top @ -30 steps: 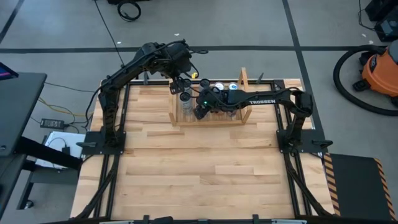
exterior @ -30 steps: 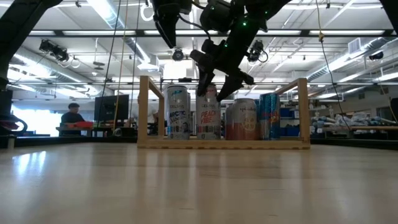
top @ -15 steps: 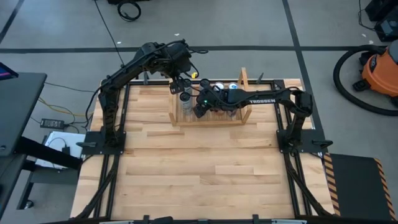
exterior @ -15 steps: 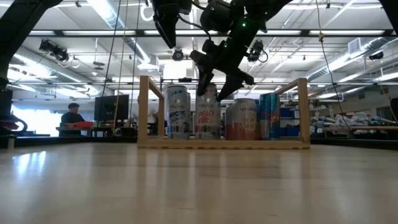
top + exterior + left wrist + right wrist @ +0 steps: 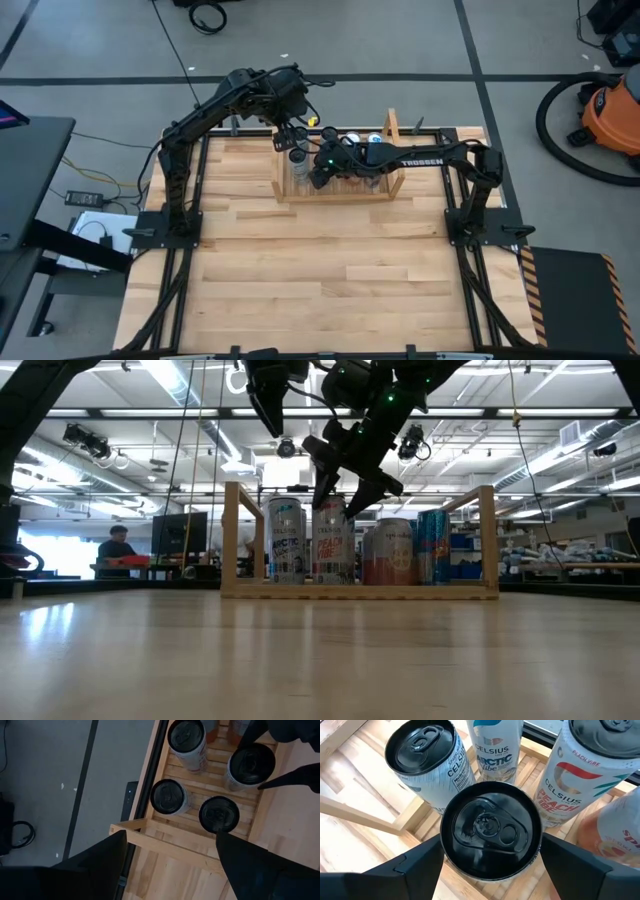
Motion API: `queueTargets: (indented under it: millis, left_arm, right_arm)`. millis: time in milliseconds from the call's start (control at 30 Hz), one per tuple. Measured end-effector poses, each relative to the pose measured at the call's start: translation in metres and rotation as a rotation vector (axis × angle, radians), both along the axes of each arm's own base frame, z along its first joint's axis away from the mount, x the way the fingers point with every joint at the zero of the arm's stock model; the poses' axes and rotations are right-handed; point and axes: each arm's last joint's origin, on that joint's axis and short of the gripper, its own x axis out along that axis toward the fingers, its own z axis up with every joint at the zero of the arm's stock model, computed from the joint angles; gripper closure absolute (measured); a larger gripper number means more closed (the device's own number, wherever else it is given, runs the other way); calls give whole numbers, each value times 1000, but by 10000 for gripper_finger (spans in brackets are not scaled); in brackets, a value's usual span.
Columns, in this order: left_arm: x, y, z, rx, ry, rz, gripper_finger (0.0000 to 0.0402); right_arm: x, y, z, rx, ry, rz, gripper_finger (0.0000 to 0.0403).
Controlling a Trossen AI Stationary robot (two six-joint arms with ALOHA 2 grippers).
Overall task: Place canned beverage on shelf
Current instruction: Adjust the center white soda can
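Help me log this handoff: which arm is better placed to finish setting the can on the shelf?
Right. The right gripper is directly over the can standing in the shelf, fingers spread either side. The left gripper hovers by the shelf's end, empty.

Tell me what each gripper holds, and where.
Nothing is held. The right gripper is open, its fingers on both sides of the rim of a can standing in the shelf. The left gripper hovers open.
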Motion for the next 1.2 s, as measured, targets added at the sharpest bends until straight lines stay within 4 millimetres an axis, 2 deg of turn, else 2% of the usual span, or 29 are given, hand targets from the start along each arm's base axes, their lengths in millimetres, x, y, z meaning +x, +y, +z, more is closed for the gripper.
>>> queueTargets:
  millis: [133,367,1200]
  left_arm:
    - [0,0,0,0,0,0,92]
    - [0,0,0,0,0,-1,92]
    - [0,0,0,1,-1,0,92]
  right_arm:
    - [-1,0,-1,4,11,-2,93]
    - [-2,0,0,-4,26,-10,157]
    - [-12,1,7,-48,77,-43,157]
